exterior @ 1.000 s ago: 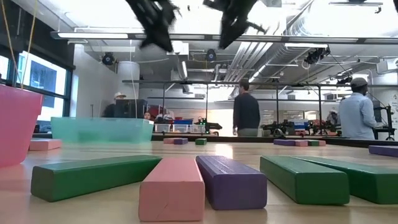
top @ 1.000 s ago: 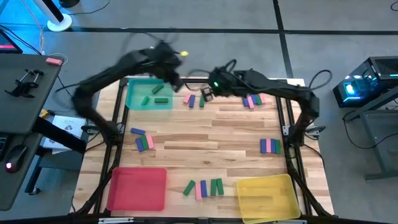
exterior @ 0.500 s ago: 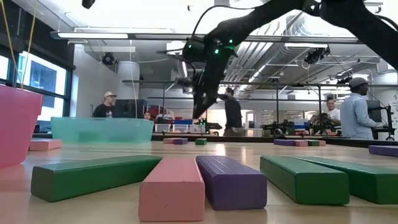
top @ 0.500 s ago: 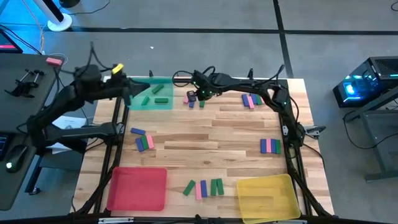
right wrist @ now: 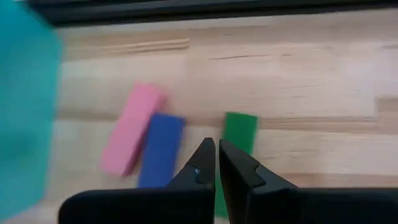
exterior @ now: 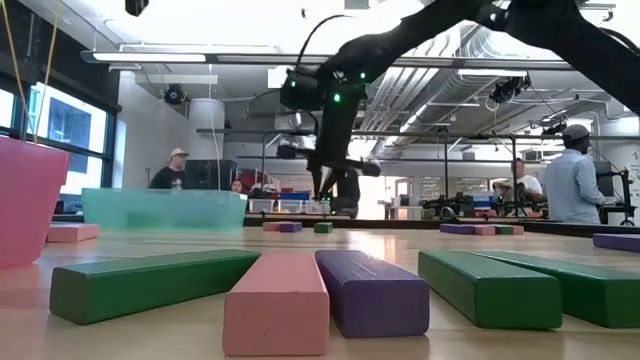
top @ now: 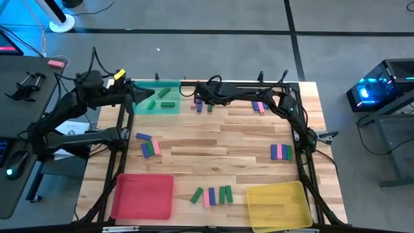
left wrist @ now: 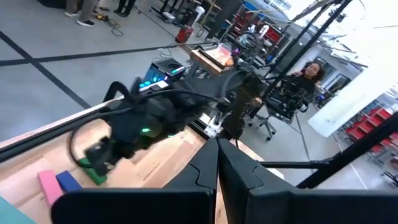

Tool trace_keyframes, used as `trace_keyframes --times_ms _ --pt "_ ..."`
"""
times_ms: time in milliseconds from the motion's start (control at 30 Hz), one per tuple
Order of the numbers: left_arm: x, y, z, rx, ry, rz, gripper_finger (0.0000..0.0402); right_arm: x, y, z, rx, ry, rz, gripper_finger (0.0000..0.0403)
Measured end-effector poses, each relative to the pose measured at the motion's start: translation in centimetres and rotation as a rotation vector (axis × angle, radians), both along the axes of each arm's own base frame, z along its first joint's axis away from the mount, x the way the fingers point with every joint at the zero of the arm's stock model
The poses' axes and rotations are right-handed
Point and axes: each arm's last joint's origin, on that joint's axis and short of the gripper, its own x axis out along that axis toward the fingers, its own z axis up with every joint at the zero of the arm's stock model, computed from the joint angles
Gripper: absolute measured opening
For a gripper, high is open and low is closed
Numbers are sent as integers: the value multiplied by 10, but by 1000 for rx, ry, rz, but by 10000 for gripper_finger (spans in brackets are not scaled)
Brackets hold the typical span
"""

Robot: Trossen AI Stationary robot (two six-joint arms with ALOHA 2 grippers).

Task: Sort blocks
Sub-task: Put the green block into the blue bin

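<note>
Three blocks, pink [right wrist: 130,127], blue [right wrist: 160,149] and green [right wrist: 239,134], lie flat side by side at the table's far edge, right of the green tray [top: 155,107]. My right gripper [right wrist: 216,163] hangs shut just above them, over the gap between the blue and the green block [top: 199,99]. In the low view it [exterior: 322,195] stands clear of the tabletop. My left gripper [left wrist: 217,163] is shut and empty, drawn back at the green tray's left rim [top: 137,98]. Three green blocks [top: 162,98] lie in that tray.
Further groups of blocks lie at the far right [top: 261,105], the left [top: 147,145], the right [top: 280,151] and the near middle [top: 212,194]. A red tray [top: 143,196] sits near left, a yellow tray [top: 278,204] near right. People stand in the room beyond.
My left arm has swung back from over the green tray toward the table's left edge, its gripper tipping up to nearly level. My right gripper has come down and gone left toward the three blocks at the far edge, rolling as it went.
</note>
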Motion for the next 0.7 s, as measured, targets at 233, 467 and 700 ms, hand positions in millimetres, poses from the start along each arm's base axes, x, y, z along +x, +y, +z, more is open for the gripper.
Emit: trace_keyframes --times_ms 233,467,700 --pt "0 -2 0 -14 -6 -52 0 5 10 -34 24 61 -85 0" --pt "1 -2 3 1 -30 -78 0 11 13 -40 42 23 -72 0" --pt "1 -2 3 8 -31 -84 0 6 39 -39 85 166 35 0"
